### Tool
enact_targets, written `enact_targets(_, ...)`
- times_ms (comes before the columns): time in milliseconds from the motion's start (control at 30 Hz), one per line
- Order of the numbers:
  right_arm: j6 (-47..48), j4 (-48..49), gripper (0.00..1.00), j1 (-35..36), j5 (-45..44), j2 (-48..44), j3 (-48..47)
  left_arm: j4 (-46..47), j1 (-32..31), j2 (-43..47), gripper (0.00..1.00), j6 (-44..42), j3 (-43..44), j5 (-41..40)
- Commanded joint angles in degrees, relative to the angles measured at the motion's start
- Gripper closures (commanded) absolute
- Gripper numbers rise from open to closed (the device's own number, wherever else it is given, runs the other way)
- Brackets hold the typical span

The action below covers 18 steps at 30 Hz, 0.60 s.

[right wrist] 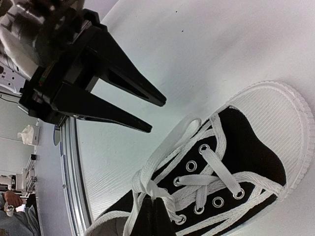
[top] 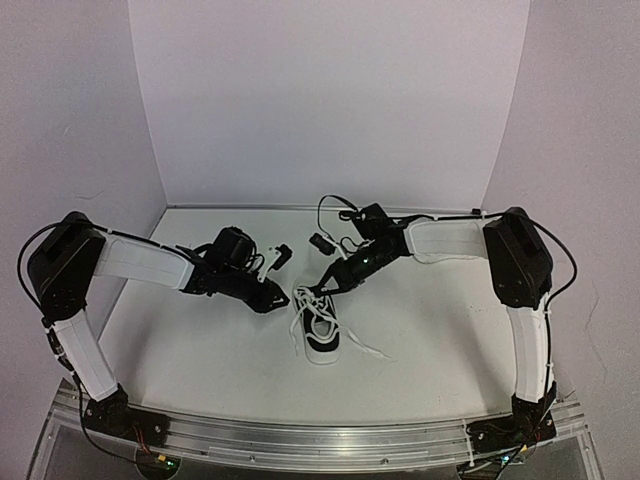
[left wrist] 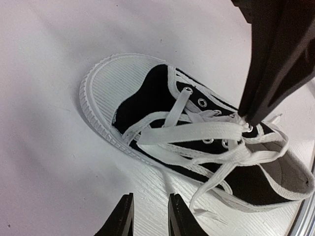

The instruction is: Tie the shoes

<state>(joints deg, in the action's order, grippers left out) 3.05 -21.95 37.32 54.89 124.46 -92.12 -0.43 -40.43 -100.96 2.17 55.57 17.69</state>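
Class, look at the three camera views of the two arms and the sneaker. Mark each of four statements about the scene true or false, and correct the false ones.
1. The right tool is shut on the shoe's white laces. True.
2. The left tool grips a lace. False: its fingers stand apart with nothing between them.
3. The shoe stands on its sole on the table. True.
4. The toe cap is black. False: it is white and ribbed; the upper behind it is black.
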Motion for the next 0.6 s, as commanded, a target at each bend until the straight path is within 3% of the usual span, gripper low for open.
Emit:
enact_targets(0, 1.09, 0.16, 1.0, 0.17, 0.99, -3.35, 0.01, 4.28, 0.15, 7.74, 0.62, -5.13, -1.94, -0.1)
enact_targets(233, 0.99, 0.16, 1.0, 0.5, 1.96, -3.31, -0.1, 6.46, 0.17, 7.02, 0.49, -7.21, 0.4, 1.35)
enact_targets(567, 0.88, 0.09, 1.0, 1.99, 1.93, -2.88, -0.52, 6.96, 0.17, -0.96, 0.48, -5.2, 6.6, 2.57)
